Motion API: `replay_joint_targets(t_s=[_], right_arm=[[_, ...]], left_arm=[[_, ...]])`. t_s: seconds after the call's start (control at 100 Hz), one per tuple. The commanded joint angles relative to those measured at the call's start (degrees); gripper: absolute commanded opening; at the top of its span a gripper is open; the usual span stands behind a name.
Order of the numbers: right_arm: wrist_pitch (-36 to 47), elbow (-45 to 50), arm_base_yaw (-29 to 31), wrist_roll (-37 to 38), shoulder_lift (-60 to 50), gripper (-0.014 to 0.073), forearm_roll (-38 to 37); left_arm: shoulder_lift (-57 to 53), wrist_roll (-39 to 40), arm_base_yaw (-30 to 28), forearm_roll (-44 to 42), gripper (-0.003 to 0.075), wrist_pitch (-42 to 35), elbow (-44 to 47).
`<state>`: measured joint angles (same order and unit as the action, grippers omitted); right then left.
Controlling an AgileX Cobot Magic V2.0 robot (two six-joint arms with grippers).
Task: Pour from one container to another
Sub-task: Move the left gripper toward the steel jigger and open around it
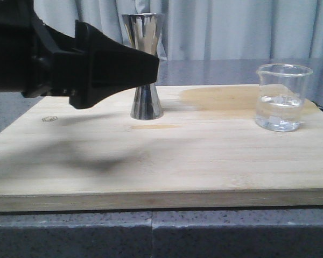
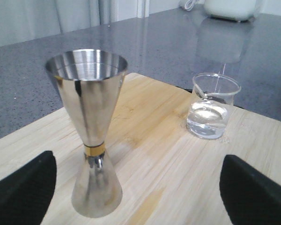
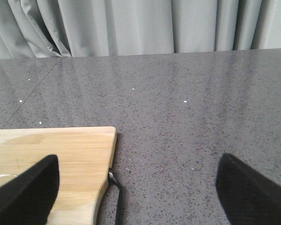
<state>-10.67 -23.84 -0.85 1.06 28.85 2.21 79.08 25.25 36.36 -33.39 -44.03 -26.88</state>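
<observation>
1. The jigger (image 1: 145, 67) stood upright at upper centre of the front view on the board (image 1: 161, 161), its long axis vertical.
2. The beaker (image 1: 282, 97), part-filled, stood at the right, its spout toward the jigger.
3. The left hand (image 2: 136, 187) was spread short of the jigger, untouching; a careless approach could have toppled it.
4. The right hand (image 3: 136, 192) was spread, empty.

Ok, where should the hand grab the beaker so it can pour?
Probably around the straight glass wall of the beaker, above the liquid line and below the flared rim, coming in level from the side. It stands upright, so keep the fingers off the spout, which seems to face left toward the jigger.
</observation>
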Motion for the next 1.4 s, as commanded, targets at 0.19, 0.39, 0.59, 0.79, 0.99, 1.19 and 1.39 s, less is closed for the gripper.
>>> replay_joint_targets(t_s=[0.19,0.39,0.59,0.79,0.99,1.19,1.39], right_arm=[[5.83,-1.91,-0.15,-0.1,0.82,0.0617,-0.18],[6.19,-1.91,-0.15,-0.1,0.82,0.0617,-0.25],[6.3,-1.91,-0.15,-0.1,0.82,0.0617,-0.25],[6.3,-1.91,-0.15,-0.1,0.82,0.0617,-0.25],[6.3,-1.91,-0.15,-0.1,0.82,0.0617,-0.31],[6.3,-1.91,-0.15,-0.1,0.82,0.0617,-0.31],[6.43,-1.91,-0.15,-0.1,0.82,0.0617,-0.31]], left_arm=[[4.75,8.02,-5.02,-9.03,0.0638,-11.38,-6.24],[8.4,10.09,-5.02,-12.52,0.0625,-11.39,-11.1],[12.17,10.47,-5.02,-13.97,0.0595,-11.52,-13.58],[14.56,10.6,-5.13,-14.02,0.0595,-11.75,-14.72],[14.92,11.94,-8.16,-14.61,0.0566,-12.7,-15.22],[14.92,14.15,-10.08,-16.9,0.0566,-15.31,-15.22],[14.92,15.12,-10.08,-19.49,0.0561,-15.31,-15.22]])
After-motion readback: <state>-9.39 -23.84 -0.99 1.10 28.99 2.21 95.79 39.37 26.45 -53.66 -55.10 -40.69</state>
